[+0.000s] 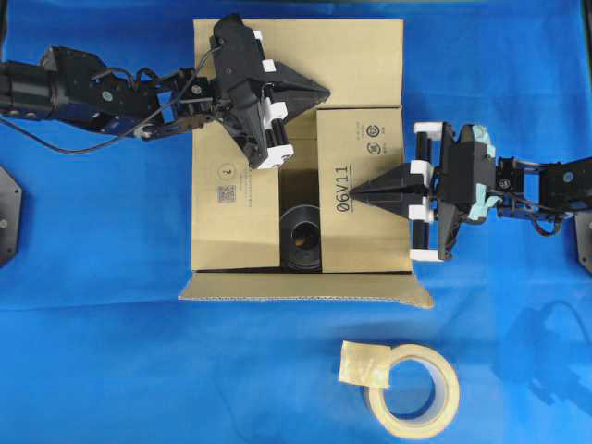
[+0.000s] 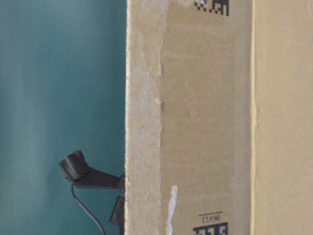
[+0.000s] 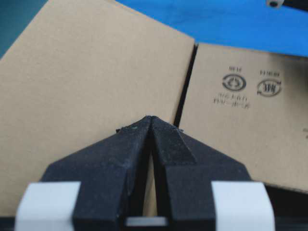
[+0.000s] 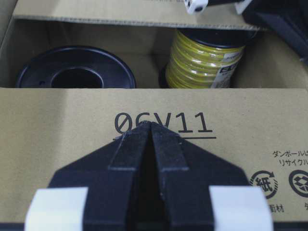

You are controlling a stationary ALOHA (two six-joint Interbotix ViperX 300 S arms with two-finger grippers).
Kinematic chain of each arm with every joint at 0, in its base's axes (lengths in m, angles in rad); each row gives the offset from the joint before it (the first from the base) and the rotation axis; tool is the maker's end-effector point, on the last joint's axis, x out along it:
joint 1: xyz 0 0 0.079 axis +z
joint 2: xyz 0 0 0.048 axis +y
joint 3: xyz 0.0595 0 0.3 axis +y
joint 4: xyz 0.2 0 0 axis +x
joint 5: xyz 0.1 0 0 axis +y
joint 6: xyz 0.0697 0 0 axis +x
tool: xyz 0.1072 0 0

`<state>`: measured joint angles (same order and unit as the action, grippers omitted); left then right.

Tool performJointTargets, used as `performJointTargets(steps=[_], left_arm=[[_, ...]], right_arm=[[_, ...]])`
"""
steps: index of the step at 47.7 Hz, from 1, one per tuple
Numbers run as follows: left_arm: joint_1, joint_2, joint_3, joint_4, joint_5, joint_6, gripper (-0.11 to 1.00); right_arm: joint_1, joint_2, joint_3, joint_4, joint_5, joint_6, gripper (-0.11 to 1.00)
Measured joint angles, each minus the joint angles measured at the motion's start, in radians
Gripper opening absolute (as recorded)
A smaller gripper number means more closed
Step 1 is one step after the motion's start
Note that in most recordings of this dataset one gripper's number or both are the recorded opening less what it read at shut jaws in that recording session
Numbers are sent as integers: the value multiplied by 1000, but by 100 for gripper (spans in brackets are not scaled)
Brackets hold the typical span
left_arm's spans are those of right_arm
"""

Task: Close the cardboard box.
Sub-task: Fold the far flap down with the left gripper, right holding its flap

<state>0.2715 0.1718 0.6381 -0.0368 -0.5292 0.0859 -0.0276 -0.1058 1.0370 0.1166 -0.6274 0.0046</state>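
Observation:
The cardboard box (image 1: 231, 231) stands mid-table, and its brown side fills the table-level view (image 2: 205, 117). The left flap (image 1: 236, 166) and the right flap (image 1: 365, 231) printed "06V11" are folded inward. The near flap (image 1: 305, 285) and the far flap still point outward. A gap between the side flaps shows a black spool (image 1: 302, 240) and a yellow wire spool (image 4: 207, 60) inside. My left gripper (image 1: 326, 92) is shut and empty, its tip over the far flap (image 3: 96, 72) near its edge. My right gripper (image 1: 356, 192) is slightly open and empty, with its tip on the right flap (image 4: 57, 144).
A beige tape roll (image 1: 412, 388) lies on the blue cloth in front of the box, toward the right. Black mounts sit at the table's left edge (image 1: 7, 213) and right edge (image 1: 585, 240). A dark arm part (image 2: 78, 166) sticks out beside the box wall.

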Motion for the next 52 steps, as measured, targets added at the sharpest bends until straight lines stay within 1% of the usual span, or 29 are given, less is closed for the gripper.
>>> performJointTargets(steps=[10, 31, 52], left_arm=[[-6, 34, 0, 2, -32, 5, 0], [-41, 34, 0, 2, -49, 5, 0], [-41, 35, 0, 2, -48, 3, 0]], right_arm=[[2, 2, 0, 0, 0, 0, 0], [2, 2, 0, 0, 5, -2, 0], [2, -9, 0, 0, 18, 0, 0]])
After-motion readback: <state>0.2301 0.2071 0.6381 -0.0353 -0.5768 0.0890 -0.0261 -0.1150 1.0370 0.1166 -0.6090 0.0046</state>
